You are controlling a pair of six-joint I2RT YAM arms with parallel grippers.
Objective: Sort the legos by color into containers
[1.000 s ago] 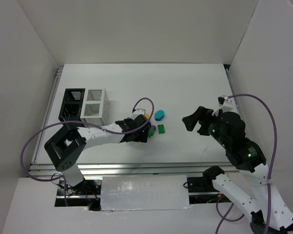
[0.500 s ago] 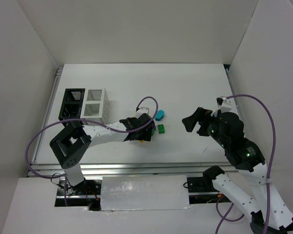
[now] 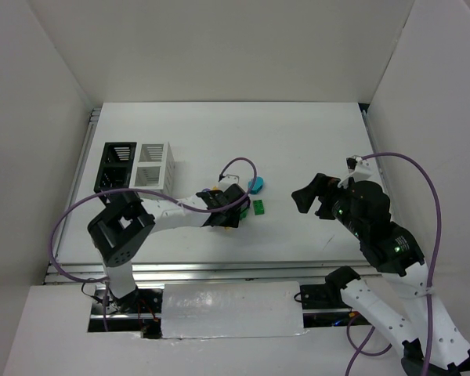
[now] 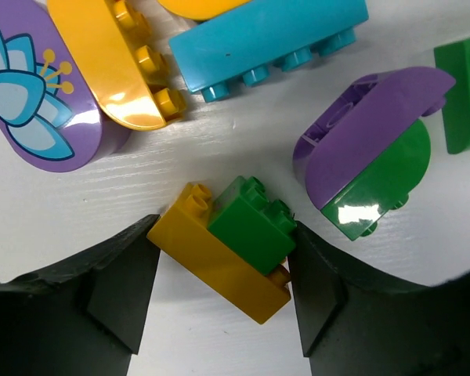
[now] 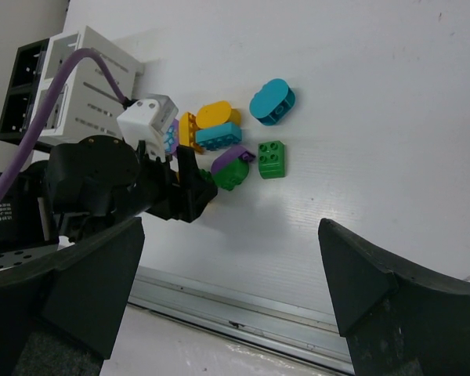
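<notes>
Seemingly brickless: black container (image 3: 114,168) & white container (image 3: 152,167), side-by-side.

The left gripper (image 3: 229,210) sits low among the legos (image 3: 254,196) — right of the black container (image 3: 113,166) and white container (image 3: 153,165); right gripper (image 3: 313,196) hovers farther right.

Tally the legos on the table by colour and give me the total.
Yellow-orange legos: 3
Teal legos: 2
Green legos: 3
Purple legos: 2
Total: 10
</notes>
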